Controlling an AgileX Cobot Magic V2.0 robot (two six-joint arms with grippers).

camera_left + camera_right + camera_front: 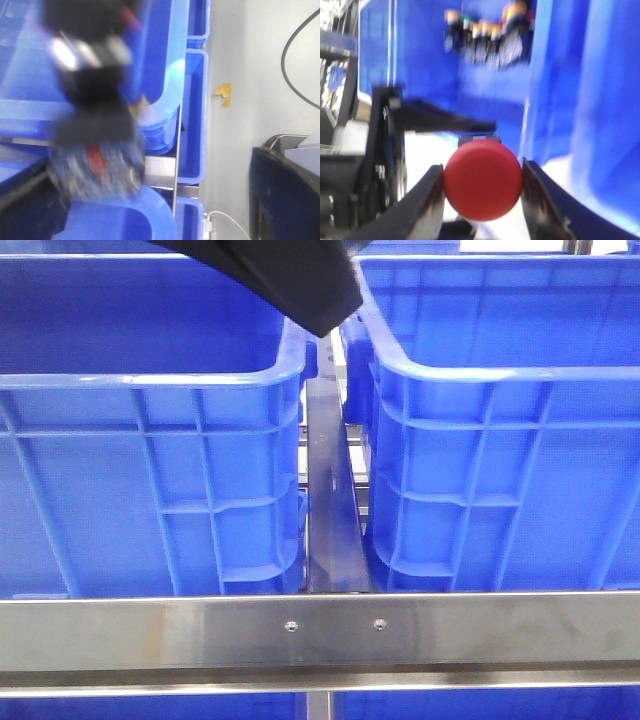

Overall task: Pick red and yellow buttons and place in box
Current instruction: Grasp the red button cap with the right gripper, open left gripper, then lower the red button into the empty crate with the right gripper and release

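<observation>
Right wrist view: right gripper (482, 192) clamped on red button (483, 179), blue box (600, 100) wall just beside, blurred cluster of buttons (487, 37) farther back. Left gripper (95, 165) motion-blurred, state can't tell. Front view: two blue crates (150, 440) side by side.

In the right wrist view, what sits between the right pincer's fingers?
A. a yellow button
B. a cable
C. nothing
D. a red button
D: the right pincer is shut on a red button, its round cap filling the gap between both fingers.
</observation>
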